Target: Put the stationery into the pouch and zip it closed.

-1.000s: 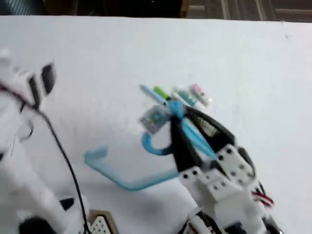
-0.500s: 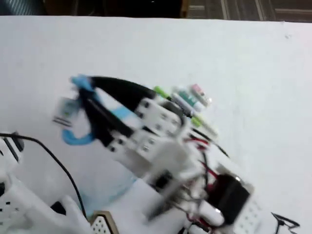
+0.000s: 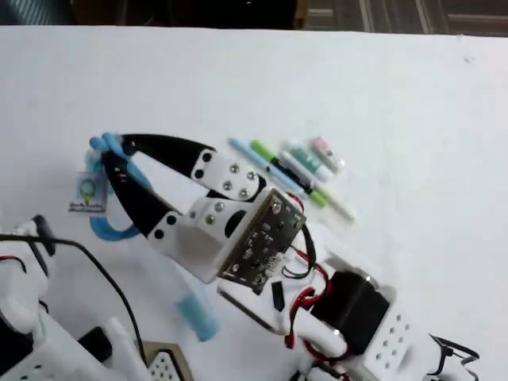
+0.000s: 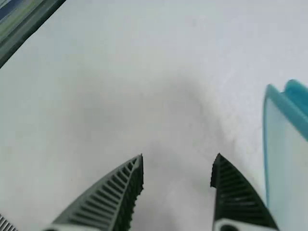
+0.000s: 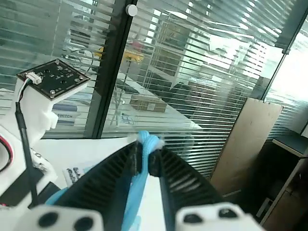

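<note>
The right gripper is pinched shut on a fold of the pouch's blue trim. In the right wrist view the gripper has its dark ribbed fingers pressed together, and the bunched blue fabric of the pouch pokes out at their tips. From the high view, the clear pouch hangs from that grip toward the near left part of the white table, with a small paper tag dangling beside it. The left gripper is spread wide above bare table and holds nothing; an edge of the pouch lies just beside one of its fingers. The stationery, a row of pens and markers, lies mid-table, well apart from the pouch, and the right arm crosses close by it. Open table stretches to the far and right edges. A black cable runs along the near left, by the left arm.
</note>
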